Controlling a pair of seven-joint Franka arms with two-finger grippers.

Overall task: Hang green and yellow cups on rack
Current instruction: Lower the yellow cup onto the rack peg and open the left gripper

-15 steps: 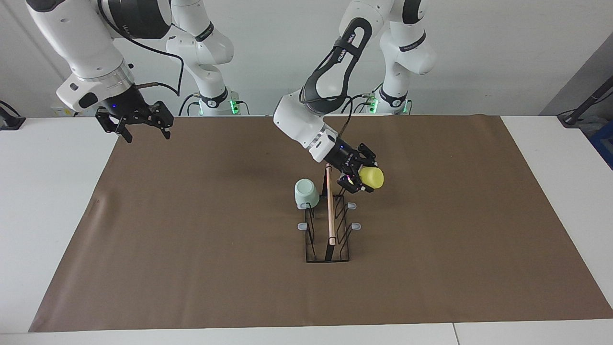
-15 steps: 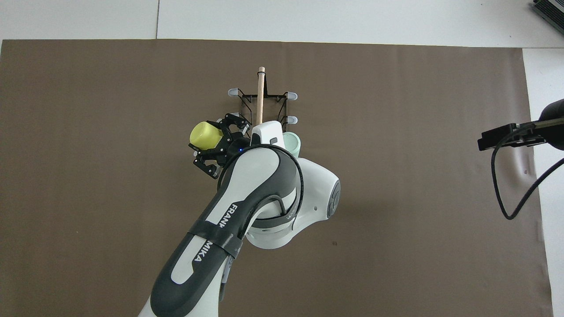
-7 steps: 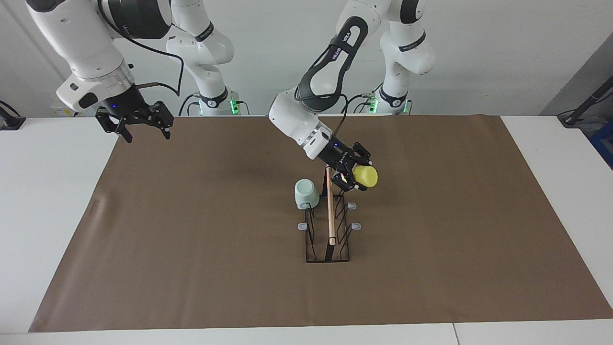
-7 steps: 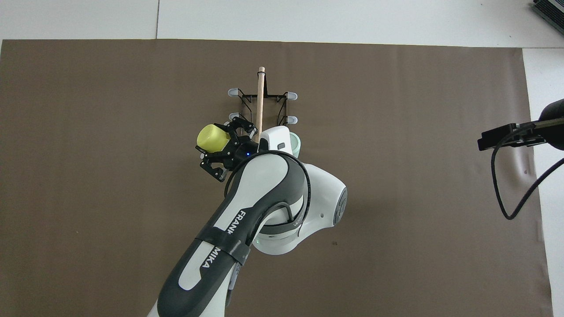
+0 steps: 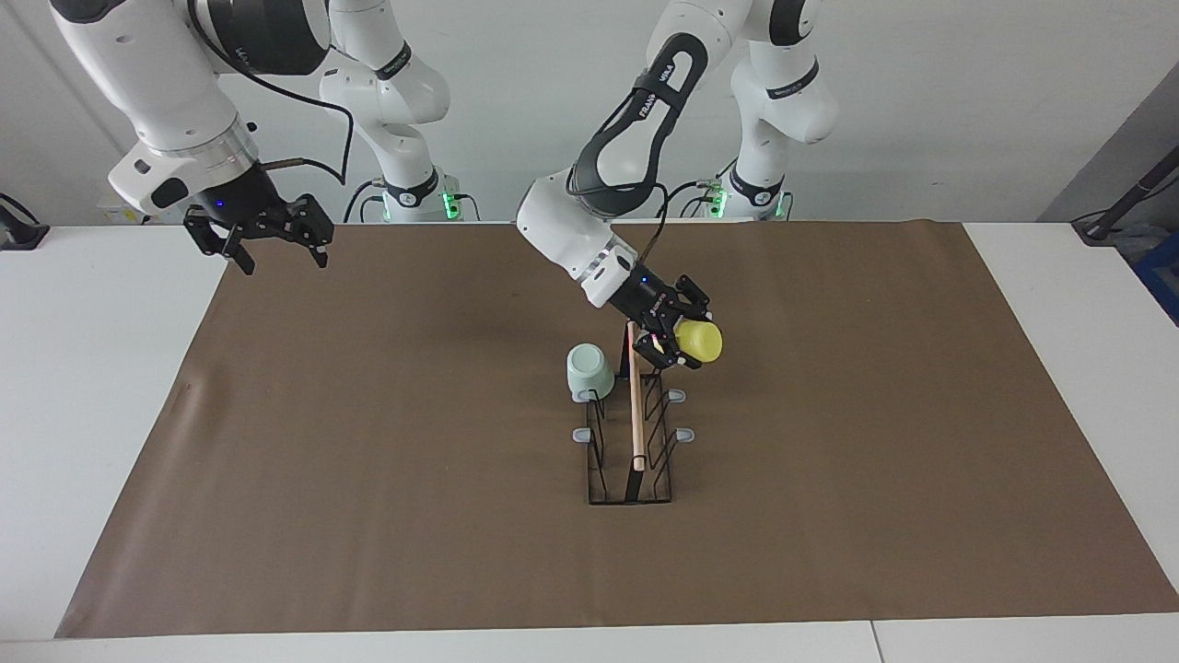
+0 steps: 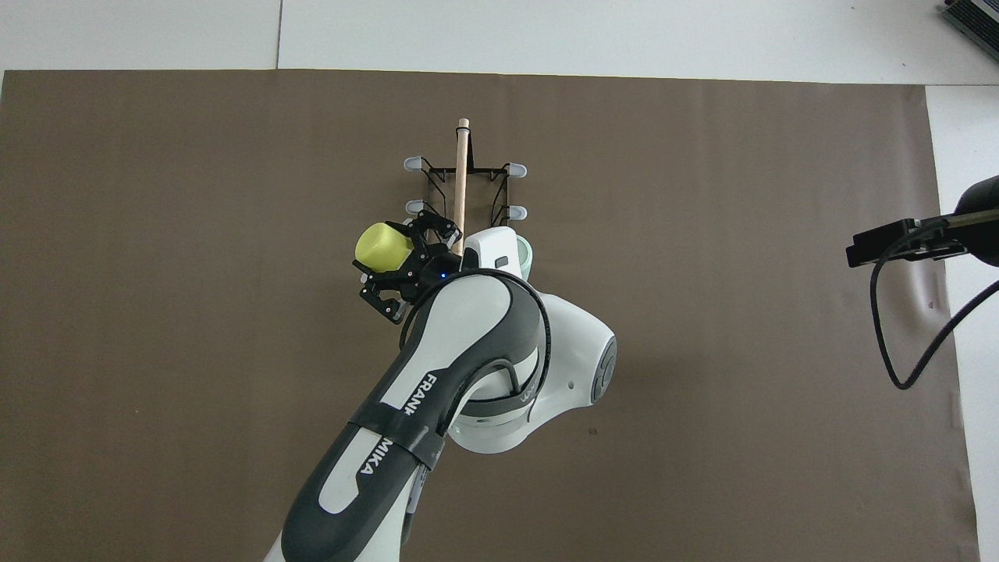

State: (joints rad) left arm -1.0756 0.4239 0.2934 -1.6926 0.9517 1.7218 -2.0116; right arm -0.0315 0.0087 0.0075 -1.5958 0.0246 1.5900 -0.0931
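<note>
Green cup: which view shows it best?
The facing view: the green cup shows whole, upside down on a prong of the rack. In the overhead view only a sliver shows past the left arm.

Green cup (image 5: 589, 370) on rack (image 5: 634, 440); yellow cup (image 5: 699, 341) aloft.

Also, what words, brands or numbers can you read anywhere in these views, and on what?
"FRANKA": on the dark band of the left arm's white link, split by the strap in the overhead view.
"FRANKA": same band in the facing view, partly readable.
Right arm's upper link: lettering too small to read.
Mint green and yellow plastic cups, black wire rack: none.
</note>
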